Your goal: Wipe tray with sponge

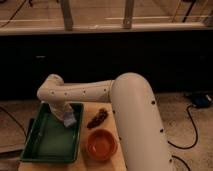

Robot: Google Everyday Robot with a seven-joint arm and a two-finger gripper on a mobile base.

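On the wooden table (119, 150), the tray (47, 145) is seen at the left, with its green floor largely exposed. The sponge (70, 120) is located at the tray's upper right corner, close against the right wall. The gripper (68, 118) is positioned directly at the sponge, at the end of the white arm (80, 92) that reaches in from the right. Whether contact with the tray floor is made cannot be told. Just right of the tray, a dark grape-like bunch (97, 118) is noted, and an orange bowl (101, 144) sits nearer the camera.
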